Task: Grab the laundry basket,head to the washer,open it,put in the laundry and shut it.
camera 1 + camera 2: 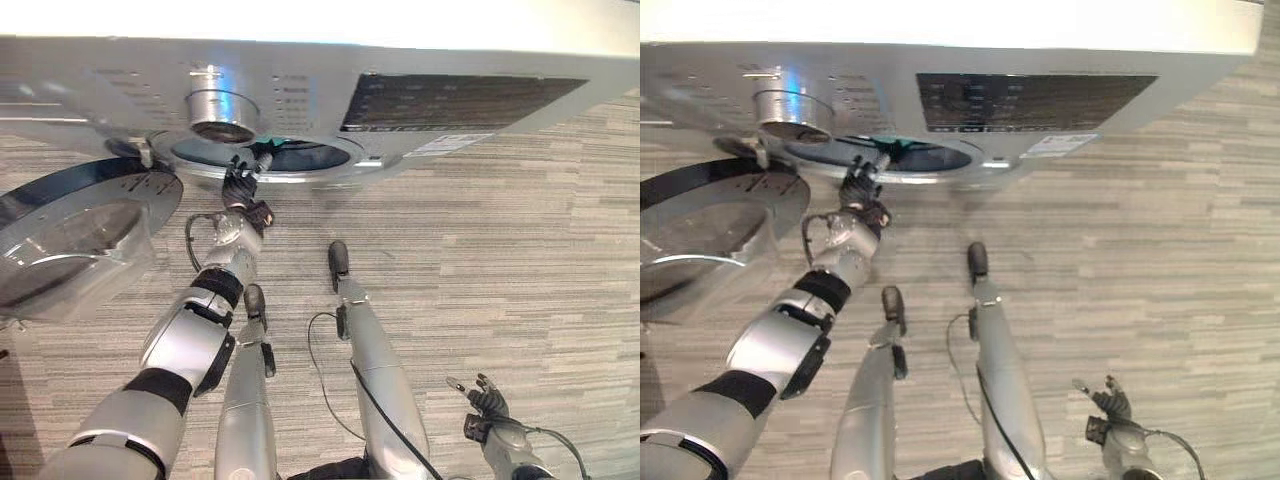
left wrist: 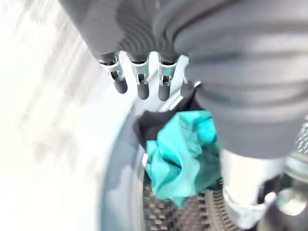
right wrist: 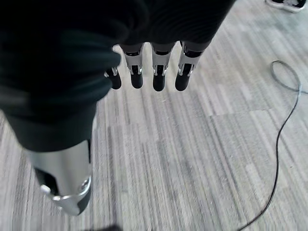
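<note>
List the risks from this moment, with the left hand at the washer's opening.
1. The teal cloth lies at the drum's edge by the left hand; part of it might get caught when the door is shut.
2. The open door stands close beside the left arm, which might knock it on pulling back.
The right hand hangs open over the floor.

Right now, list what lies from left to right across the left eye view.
Open washer door → left hand at the drum opening, teal cloth by its fingers → dark control panel → right hand.
</note>
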`<state>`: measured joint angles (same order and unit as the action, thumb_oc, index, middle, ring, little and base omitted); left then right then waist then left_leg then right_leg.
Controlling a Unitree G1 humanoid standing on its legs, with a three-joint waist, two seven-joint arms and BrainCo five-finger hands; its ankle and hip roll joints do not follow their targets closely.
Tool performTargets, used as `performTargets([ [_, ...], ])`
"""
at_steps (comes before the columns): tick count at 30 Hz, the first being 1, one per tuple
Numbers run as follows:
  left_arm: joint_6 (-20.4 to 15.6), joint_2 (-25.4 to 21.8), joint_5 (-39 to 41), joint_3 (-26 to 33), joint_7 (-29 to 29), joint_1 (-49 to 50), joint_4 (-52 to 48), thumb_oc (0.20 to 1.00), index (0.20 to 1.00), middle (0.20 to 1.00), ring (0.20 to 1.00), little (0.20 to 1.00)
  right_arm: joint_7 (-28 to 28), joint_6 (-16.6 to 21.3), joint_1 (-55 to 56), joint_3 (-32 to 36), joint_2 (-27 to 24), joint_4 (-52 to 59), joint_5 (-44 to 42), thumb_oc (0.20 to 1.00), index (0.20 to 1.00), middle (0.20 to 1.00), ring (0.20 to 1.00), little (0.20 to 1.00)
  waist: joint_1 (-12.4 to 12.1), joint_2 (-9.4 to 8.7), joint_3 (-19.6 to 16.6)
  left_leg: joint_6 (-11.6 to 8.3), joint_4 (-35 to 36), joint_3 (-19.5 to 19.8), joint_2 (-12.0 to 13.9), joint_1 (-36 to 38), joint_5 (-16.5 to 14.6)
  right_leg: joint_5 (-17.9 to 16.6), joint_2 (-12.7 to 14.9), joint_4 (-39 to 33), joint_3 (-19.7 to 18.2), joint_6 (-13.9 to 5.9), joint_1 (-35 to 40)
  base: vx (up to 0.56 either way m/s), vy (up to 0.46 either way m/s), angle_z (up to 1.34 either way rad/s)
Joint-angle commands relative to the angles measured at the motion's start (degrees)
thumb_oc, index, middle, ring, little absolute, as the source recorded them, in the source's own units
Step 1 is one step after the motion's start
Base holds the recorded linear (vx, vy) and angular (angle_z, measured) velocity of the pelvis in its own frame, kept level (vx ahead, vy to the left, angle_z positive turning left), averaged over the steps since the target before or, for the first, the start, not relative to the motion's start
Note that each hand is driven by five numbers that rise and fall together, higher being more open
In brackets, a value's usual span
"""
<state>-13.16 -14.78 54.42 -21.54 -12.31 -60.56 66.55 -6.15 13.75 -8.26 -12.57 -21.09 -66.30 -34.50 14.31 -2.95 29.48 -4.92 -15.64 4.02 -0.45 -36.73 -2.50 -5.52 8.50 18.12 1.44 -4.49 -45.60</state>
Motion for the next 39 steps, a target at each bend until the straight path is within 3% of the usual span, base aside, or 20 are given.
performTargets([
  [1,-0.10,-2.24,-6.30,1.79,1.33,-5.61,1.18,1.000,1.000,1.000,1.000,1.000,-0.30,-1.04,3.42,0.15,-4.83,-1.10,0.96,1.000,1.000,1.000,1.000,1.000,3.38,1.90,0.32,-0.03,-8.01,-1.99,1.79,-2.25,-3.88,-0.42,-1.44,-4.44,-1.29,-2.16,1.50,-0.01,0.075,-0.04],
  [8,-0.49,-0.15,-6.71,3.09,2.06,0.85,-0.34,1.000,1.000,1.000,1.000,1.000,-0.15,-1.09,6.01,0.27,-4.38,-1.95,3.46,1.000,1.000,1.000,1.000,1.000,2.84,2.41,0.32,0.01,-8.01,-1.69,1.84,-0.82,-3.38,0.59,-1.37,-2.88,-1.31,-2.10,2.48,0.00,0.001,-0.07],
  [13,-0.29,3.75,-8.29,2.86,3.76,18.42,-8.29,1.000,1.000,1.000,1.000,1.000,-0.98,-2.30,7.31,2.60,-3.42,-3.39,7.51,1.000,1.000,1.000,1.000,1.000,0.30,3.90,0.32,-0.22,-5.75,-0.67,2.00,6.08,-2.95,3.16,-0.55,-0.85,0.20,-1.86,8.45,0.06,-0.009,0.09],
  [16,0.80,5.32,-9.60,0.06,6.04,30.60,-15.76,1.000,1.000,1.000,1.000,1.000,-1.45,-3.04,7.28,6.07,-3.09,-4.42,8.32,1.000,1.000,1.000,1.000,1.000,-1.64,5.71,0.08,-0.42,-1.18,1.09,1.70,13.63,-1.71,4.05,0.31,-1.56,2.79,-1.80,16.33,0.07,0.011,0.33],
  [20,2.15,3.84,-12.47,-0.88,7.45,37.79,-20.39,1.000,1.000,1.000,1.000,1.000,-1.25,-3.92,8.74,8.14,-2.89,-5.55,9.60,1.000,1.000,1.000,1.000,1.000,-3.10,6.97,-2.59,-0.56,5.29,2.43,2.16,19.64,0.45,4.13,1.09,-4.06,5.76,-2.10,22.37,0.09,0.030,0.59],
  [23,3.91,3.88,-22.80,-3.72,8.46,43.74,-22.70,1.000,1.000,1.000,1.000,1.000,-1.29,-4.95,9.04,9.02,-1.36,-8.02,11.90,1.000,1.000,1.000,1.000,1.000,-5.17,8.04,-6.89,-0.77,11.64,3.59,3.42,26.18,2.52,4.12,1.97,-7.51,8.72,-2.61,29.27,0.08,0.060,0.44],
  [28,5.60,3.03,-29.94,-4.76,9.51,49.11,-28.17,1.000,1.000,1.000,1.000,1.000,-1.22,-6.27,9.83,8.66,-0.93,-9.36,16.43,1.000,1.000,1.000,1.000,1.000,-6.66,8.47,-11.06,-0.78,15.56,4.19,4.51,31.60,3.16,3.81,2.57,-10.90,10.44,-3.00,35.43,0.06,0.091,0.18],
  [32,5.89,-1.41,-33.51,-2.20,11.00,52.97,-39.26,1.000,1.000,1.000,1.000,1.000,-0.06,-6.88,12.08,8.23,-0.17,-7.77,19.39,1.000,1.000,1.000,1.000,1.000,-7.94,8.31,-14.87,-0.48,17.29,4.72,4.51,35.20,2.81,3.38,3.22,-13.47,11.96,-3.83,40.23,0.09,0.108,0.24],
  [35,6.34,-9.78,-35.11,5.28,12.56,60.62,-51.08,1.000,1.000,1.000,1.000,1.000,1.89,-6.75,15.63,5.49,1.77,-3.92,22.82,1.000,1.000,1.000,1.000,1.000,-10.96,6.58,-19.03,0.38,19.29,6.47,4.21,38.46,2.22,3.61,3.35,-15.01,13.51,-4.21,44.59,0.15,0.049,0.23],
  [39,5.42,-14.01,-34.42,15.40,12.54,67.44,-58.46,1.000,1.000,1.000,1.000,1.000,3.38,-7.01,18.49,4.23,3.52,-3.59,26.46,1.000,1.000,1.000,1.000,1.000,-13.04,5.50,-20.98,1.12,19.73,7.88,3.53,39.03,1.86,3.27,3.83,-15.66,14.43,-4.77,46.05,0.07,0.053,0.28],
])
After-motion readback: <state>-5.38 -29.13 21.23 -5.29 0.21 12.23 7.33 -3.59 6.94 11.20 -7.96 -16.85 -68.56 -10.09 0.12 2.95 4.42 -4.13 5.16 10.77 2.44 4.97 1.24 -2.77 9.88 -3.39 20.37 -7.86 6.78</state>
